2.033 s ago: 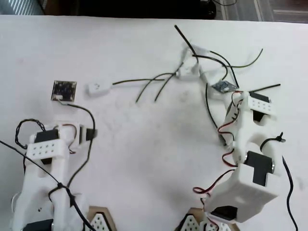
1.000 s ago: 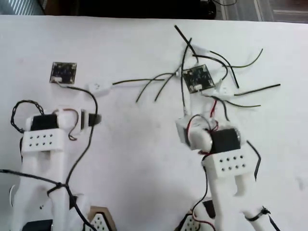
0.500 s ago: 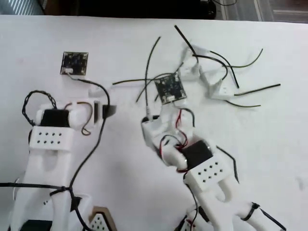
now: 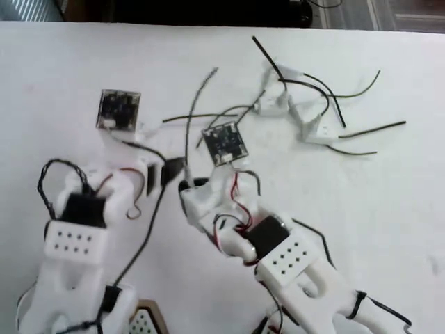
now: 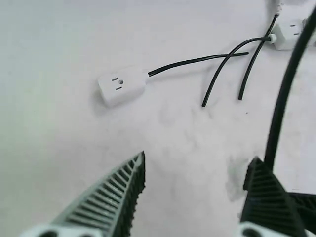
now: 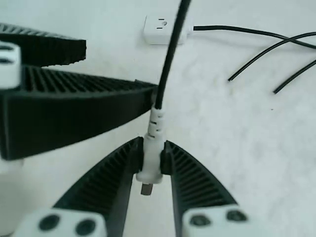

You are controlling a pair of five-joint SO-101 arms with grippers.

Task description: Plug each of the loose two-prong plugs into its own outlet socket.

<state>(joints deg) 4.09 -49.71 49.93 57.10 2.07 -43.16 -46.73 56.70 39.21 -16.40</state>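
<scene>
Plug [image 6: 149,165] in right end effector [image 6: 153,146]

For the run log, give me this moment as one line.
right gripper: shut on plug | left gripper: open, close beside it | outlet socket: nothing plugged in | step: plug not yet inserted

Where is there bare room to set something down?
Bare table right of the right arm, below the cable tangle; also far left, beyond the left arm. Crowded where left gripper and right gripper, holding a plug, meet near the socket.
</scene>
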